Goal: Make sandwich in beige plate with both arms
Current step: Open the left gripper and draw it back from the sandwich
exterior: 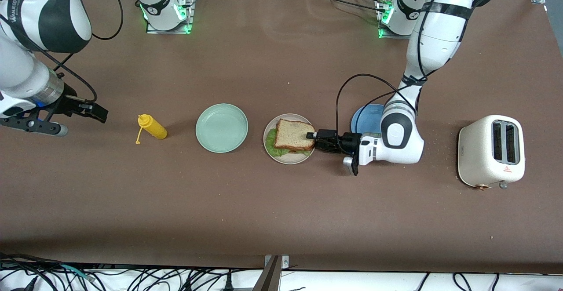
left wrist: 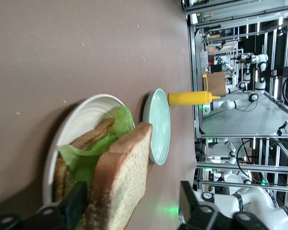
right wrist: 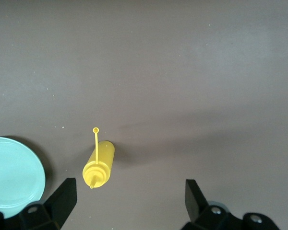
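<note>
With the sandwich [exterior: 294, 138] assembled on the beige plate [exterior: 288, 156], the left gripper [exterior: 311, 135] stands parted around the top slice's edge (release step), so next it should withdraw clear, while the right gripper [exterior: 99, 114] waits parted over the desk [exterior: 281, 212]

The sandwich [exterior: 294, 138] lies on the beige plate [exterior: 289, 158], in the middle of the table [exterior: 281, 212]. Beside it toward the right arm's end sit another plate [exterior: 221, 128] and then a bottle [exterior: 152, 127] standing upright. Toward the left arm's end sits a third plate [exterior: 365, 117], partly under the left arm, and then a toaster [exterior: 490, 151].
</note>
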Tool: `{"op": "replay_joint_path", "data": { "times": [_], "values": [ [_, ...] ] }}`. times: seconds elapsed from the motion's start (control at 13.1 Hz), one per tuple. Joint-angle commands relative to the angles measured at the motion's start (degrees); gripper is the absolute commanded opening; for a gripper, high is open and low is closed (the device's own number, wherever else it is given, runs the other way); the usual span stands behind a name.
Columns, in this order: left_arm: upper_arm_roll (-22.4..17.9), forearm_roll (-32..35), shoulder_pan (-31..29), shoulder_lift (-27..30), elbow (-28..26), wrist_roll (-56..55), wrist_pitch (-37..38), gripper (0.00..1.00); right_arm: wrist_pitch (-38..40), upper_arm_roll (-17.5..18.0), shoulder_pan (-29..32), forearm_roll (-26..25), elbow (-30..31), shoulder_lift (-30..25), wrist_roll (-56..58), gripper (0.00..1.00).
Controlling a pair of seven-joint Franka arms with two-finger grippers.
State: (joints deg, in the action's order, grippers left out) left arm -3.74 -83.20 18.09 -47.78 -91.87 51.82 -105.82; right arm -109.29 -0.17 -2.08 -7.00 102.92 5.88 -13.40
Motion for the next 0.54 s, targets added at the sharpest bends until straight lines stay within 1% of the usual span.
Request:
{"op": "replay_joint_path", "data": {
  "times": [0.0, 0.08, 0.23, 0.38, 0.46],
  "values": [
    [-0.04, 0.41, -1.56, 1.55, -0.41, 0.91, 0.26, 1.00, -0.83, -1.05, -0.20, -0.30, -0.26, -1.49, -0.22, 1.00],
    [-1.00, 0.41, -1.82, 1.81, 0.02, 0.91, 0.35, 1.00, -1.01, -1.15, -0.11, -0.30, -0.88, -1.40, -0.66, 1.00],
    [-1.79, 0.50, -3.23, 4.09, 0.03, -0.92, 0.35, 1.00, -1.01, -1.50, -0.11, -0.30, -1.06, -1.40, -3.11, 1.00],
    [-4.34, 0.59, -3.50, 5.94, 0.03, -3.21, 0.35, 1.00, -2.68, -1.50, -0.11, -0.30, -1.06, -1.14, -3.74, 1.00],
    [-6.00, 2.76, -3.50, 6.47, 0.29, -3.39, 0.26, 1.00, -2.77, -1.50, -0.03, -0.30, -1.06, -0.96, -4.09, 1.00]
  ]
}}
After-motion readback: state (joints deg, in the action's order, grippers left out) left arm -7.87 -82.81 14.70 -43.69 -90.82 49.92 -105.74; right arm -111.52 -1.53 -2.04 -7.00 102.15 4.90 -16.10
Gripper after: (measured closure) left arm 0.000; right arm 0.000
